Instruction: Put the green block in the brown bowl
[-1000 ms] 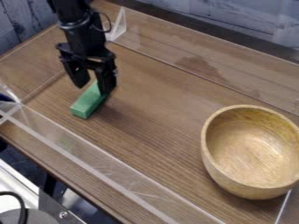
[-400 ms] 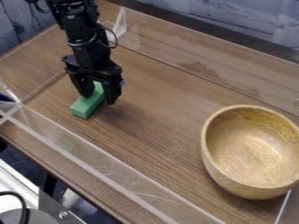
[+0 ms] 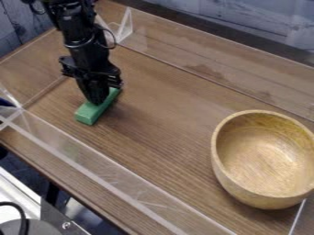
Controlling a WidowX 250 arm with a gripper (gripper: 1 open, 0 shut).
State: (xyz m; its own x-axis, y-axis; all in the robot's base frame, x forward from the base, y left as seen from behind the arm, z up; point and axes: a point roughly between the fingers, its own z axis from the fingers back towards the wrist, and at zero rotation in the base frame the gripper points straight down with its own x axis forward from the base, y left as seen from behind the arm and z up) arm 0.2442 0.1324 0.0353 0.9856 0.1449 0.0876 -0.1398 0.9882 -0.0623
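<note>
Neither of the task's two main stages can be seen to be done; the carry and the release are left, and whether taking hold is too I cannot tell. The block [image 3: 92, 111] lies on the table [image 3: 157, 151], well apart from the bowl [image 3: 263, 156], to its left and a little farther up the view. The pincer [image 3: 97, 94] is at the block's end nearer the top of the view, its jaws drawn together; the tips are dark and small, so whether they have the block between them, and how firmly, I cannot tell. No lift shows: the block seems to rest on the wood, left of the bowl. Nothing shows inside the bowl. What remains is to grasp the block, if it is not yet held, raise it, bring it right until it is over the bowl, lower it and let go.

Counted: one block, one bowl, one pincer, one arm [image 3: 80, 23], one table.
</note>
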